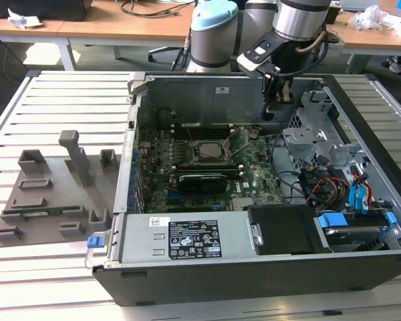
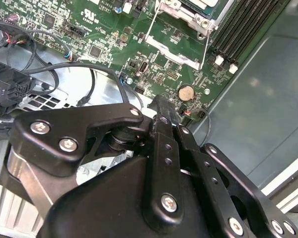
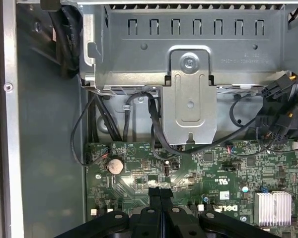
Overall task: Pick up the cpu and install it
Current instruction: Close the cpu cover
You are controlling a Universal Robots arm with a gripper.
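Clenched and empty, the claw (image 1: 269,115) hovers above the motherboard (image 1: 254,177) near the socket (image 1: 208,162) where the cpu (image 1: 208,150) appears already seated, the install seemingly near done; any withdrawal needs clearance from the cables (image 1: 307,184).

Slatted table (image 1: 53,93) — desks (image 1: 87,28) (wooden) behind

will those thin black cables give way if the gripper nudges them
Probably floppy: the black cables lie in slack loops by the metal cage, so they'd likely bend aside from the gripper. Thin, so probably light; fixed ends might tug back.
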